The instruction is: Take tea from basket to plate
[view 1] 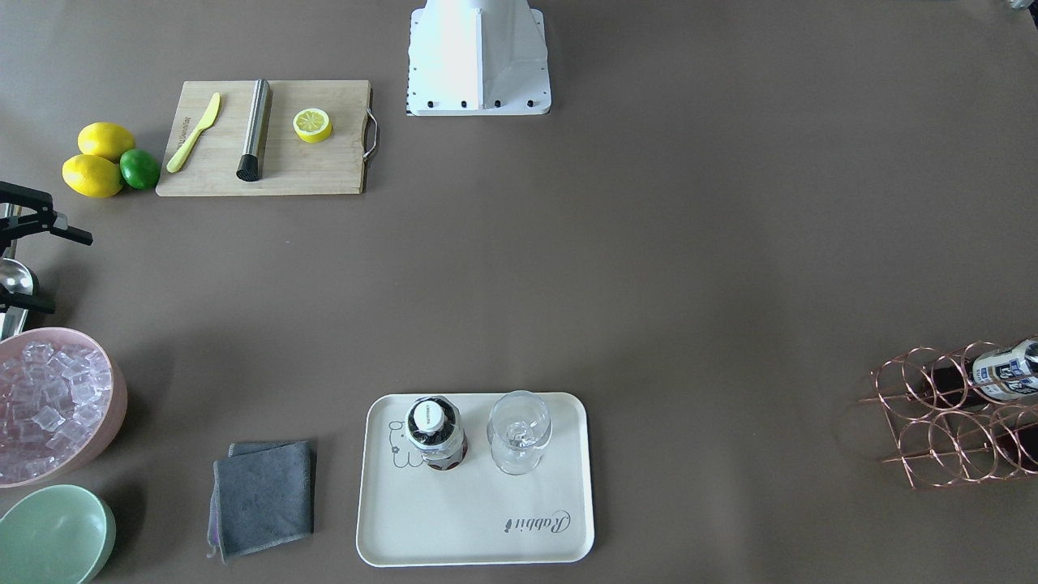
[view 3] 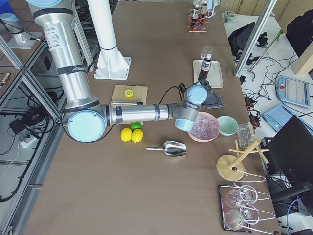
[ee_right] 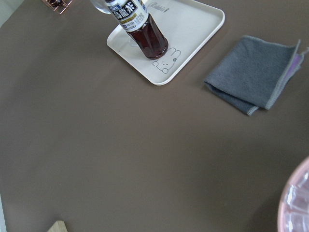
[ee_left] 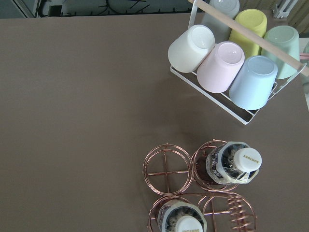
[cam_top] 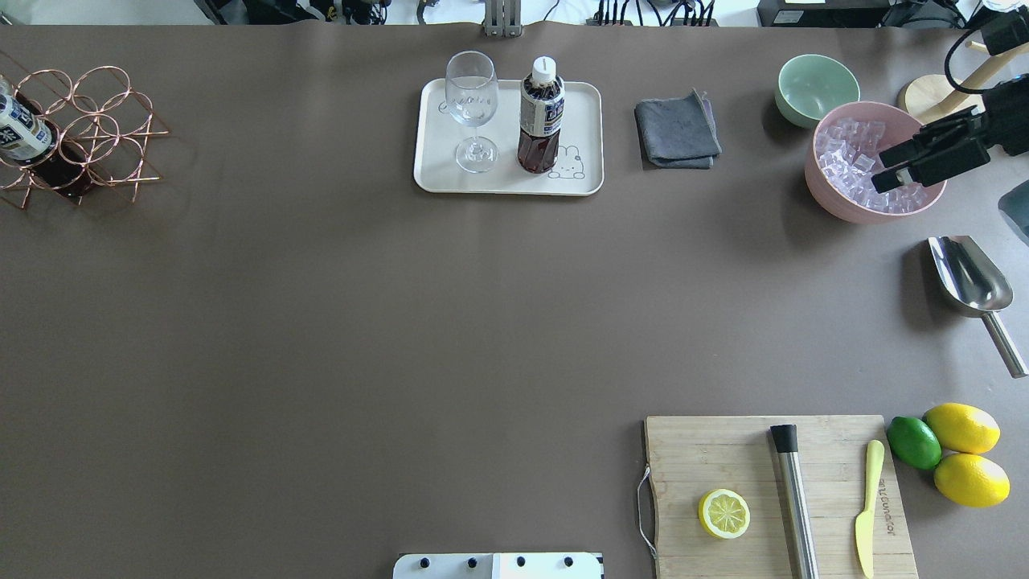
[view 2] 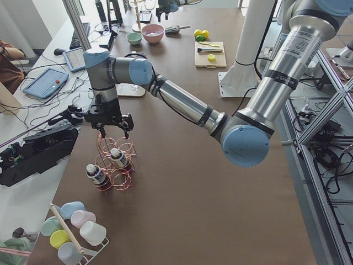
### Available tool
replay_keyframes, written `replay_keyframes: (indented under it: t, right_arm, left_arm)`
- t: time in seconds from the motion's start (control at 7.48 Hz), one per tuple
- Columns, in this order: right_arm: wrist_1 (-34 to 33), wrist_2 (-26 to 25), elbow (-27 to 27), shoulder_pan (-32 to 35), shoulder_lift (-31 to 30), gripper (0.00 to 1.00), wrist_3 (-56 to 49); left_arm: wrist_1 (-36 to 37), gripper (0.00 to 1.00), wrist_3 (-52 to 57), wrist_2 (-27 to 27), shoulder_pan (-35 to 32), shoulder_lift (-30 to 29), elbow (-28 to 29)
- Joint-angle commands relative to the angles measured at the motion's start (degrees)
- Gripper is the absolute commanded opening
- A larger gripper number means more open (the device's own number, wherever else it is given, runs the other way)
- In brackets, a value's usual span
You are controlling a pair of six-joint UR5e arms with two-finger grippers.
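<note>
1. Overhead exterior, far left: the frame edge cuts into the basket (cam_top: 104, 104) and hides part of a spare bottle (cam_top: 18, 129) standing in it. The left gripper (view 2: 113, 124) shows only in the exterior left view, above the basket. Its jaws stand open.
2. A broad stretch of brown table separates the basket from the plate (cam_top: 428, 173).
3. The tea (cam_top: 540, 121) stands upright on the plate, beside a glass (cam_top: 472, 104) but not touching it.
4. Far right, the right gripper (cam_top: 891, 177) is near the ice tub (cam_top: 836, 205). It is partly cropped, jaws apart.
</note>
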Motion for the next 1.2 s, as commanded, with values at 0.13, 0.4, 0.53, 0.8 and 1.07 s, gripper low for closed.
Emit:
replay_keyframes:
  t: [0.13, 0.4, 0.53, 0.8, 1.07]
  right_arm:
    - [-0.6, -0.1, -2.4, 4.4, -8.7, 1.0, 0.1]
    - [-0.8, -0.1, -7.5, 5.4, -10.8, 0.99, -0.1]
    - [-3.5, -0.5, -10.9, 5.7, -10.8, 0.99, 0.3]
    - [-16.9, -1.0, -7.9, 6.0, -10.2, 0.99, 5.1]
    - [-19.7, -6.2, -5.7, 6.1, -10.2, 1.0, 0.8]
  left_arm:
    - [1.4, 0.99, 23.8, -3.2, -4.8, 17.6, -16.4]
    - [1.0, 0.99, 48.9, -7.7, -12.8, 25.5, -17.0]
    - [0.0, 0.99, 61.3, -8.2, -14.3, 29.8, -16.7]
    - [-5.7, 0.99, 67.6, -8.2, -14.1, 33.3, -14.0]
    - [-18.8, 0.99, 67.7, -8.4, -8.8, 36.6, -11.3]
